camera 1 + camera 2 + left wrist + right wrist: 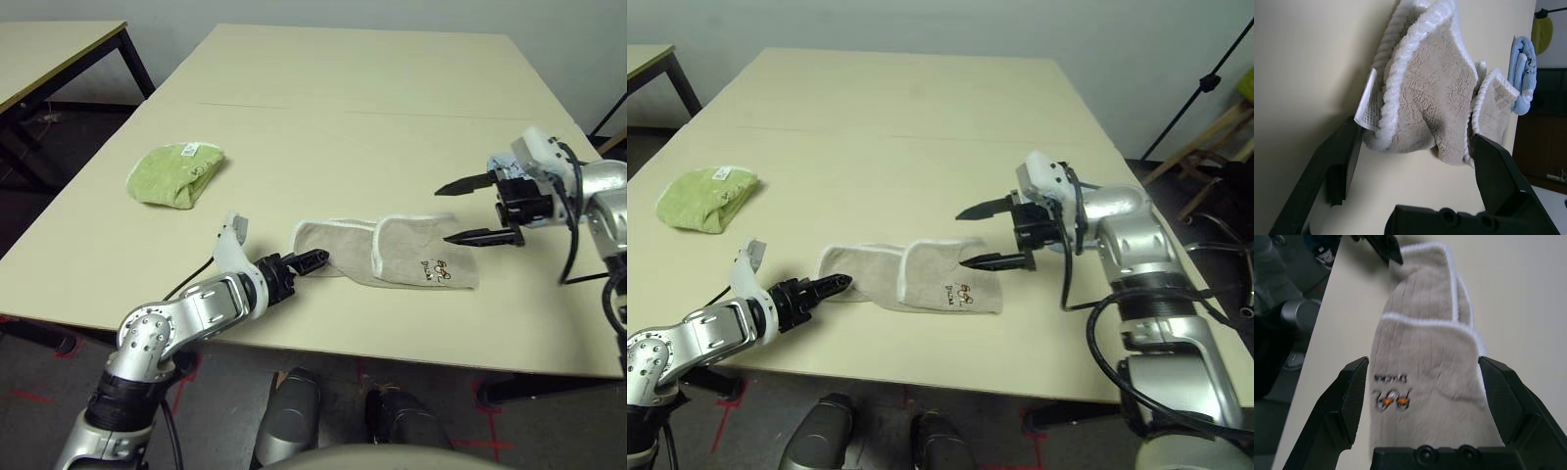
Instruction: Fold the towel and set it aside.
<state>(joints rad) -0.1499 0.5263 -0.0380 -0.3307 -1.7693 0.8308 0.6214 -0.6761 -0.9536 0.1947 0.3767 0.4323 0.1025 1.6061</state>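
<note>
1. Towel (387, 257): beige-grey terry, white stitched edging, folded into a long strip near the counter (343, 127) front edge; embroidered mark up.
2. Left gripper (312, 260) at its end, fingers spread.
3. Right gripper (472, 210) above, fingers spread.
4. Green cloth (176, 173), crumpled, farther left.

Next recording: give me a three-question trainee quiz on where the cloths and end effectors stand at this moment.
1. True or false: the towel lies folded lengthwise on the table.
2. Which cloth lies far left: A green cloth, B light blue cloth?
3. What state are the left end effector and right end effector in?

Key: 1 true. 2 A. 3 both open, holding nothing.
</note>
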